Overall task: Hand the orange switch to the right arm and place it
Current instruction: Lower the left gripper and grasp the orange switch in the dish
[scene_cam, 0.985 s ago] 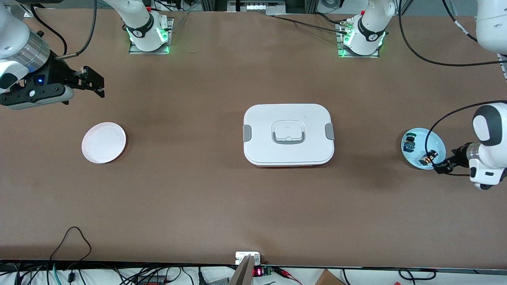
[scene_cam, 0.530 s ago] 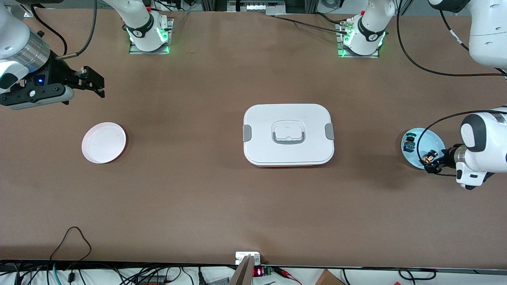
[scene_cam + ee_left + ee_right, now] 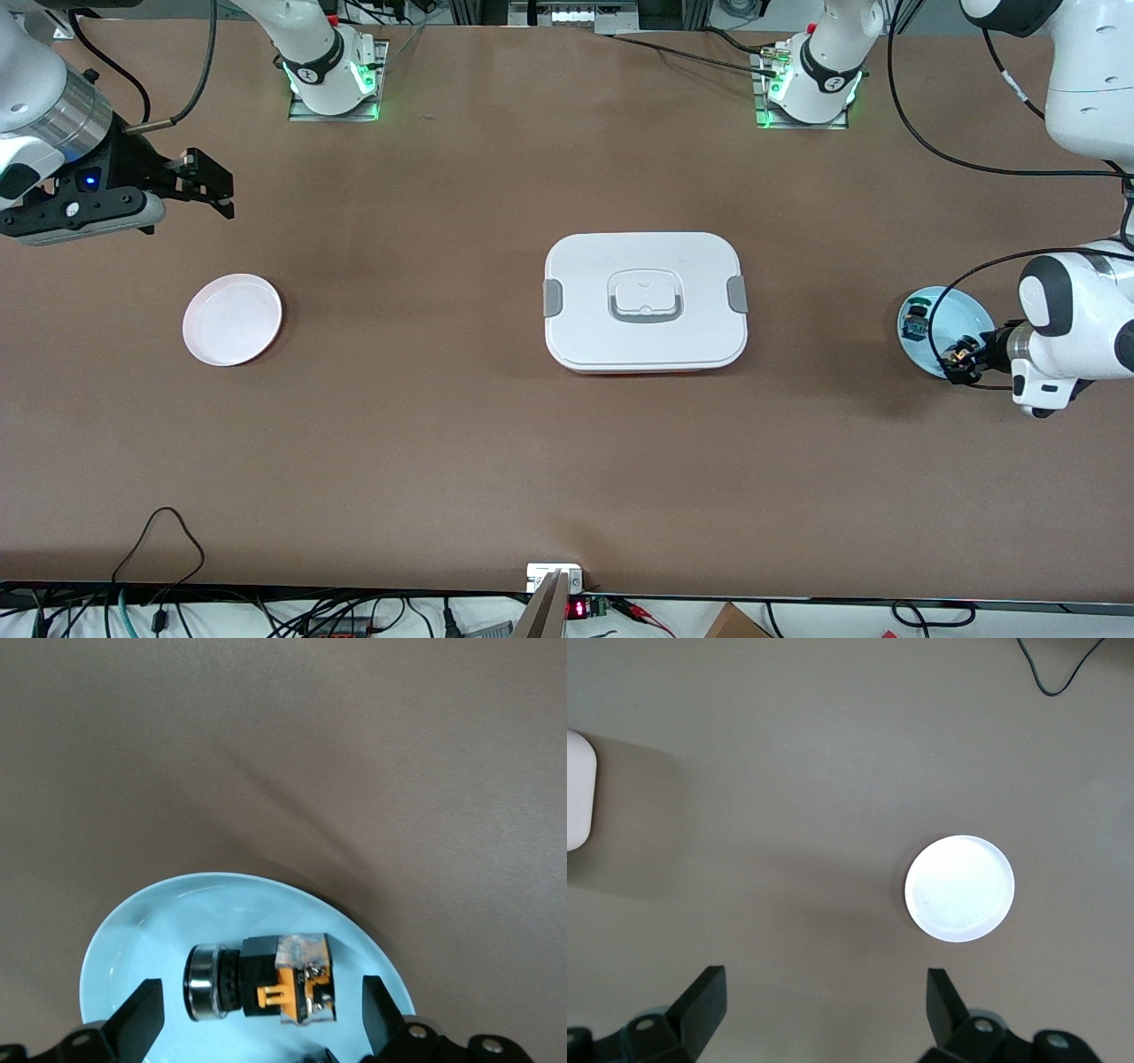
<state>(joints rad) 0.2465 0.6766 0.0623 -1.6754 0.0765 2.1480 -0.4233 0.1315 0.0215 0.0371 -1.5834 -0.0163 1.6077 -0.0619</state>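
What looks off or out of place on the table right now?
Nothing stands out. The orange switch lies on its side in the blue plate, between the open left gripper's fingers. The right gripper waits open.

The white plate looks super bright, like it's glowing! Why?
In the right wrist view, light washes the white plate out, hiding its details; in the front view it keeps a rim and soft shading. In the left wrist view the orange switch shows sharply.
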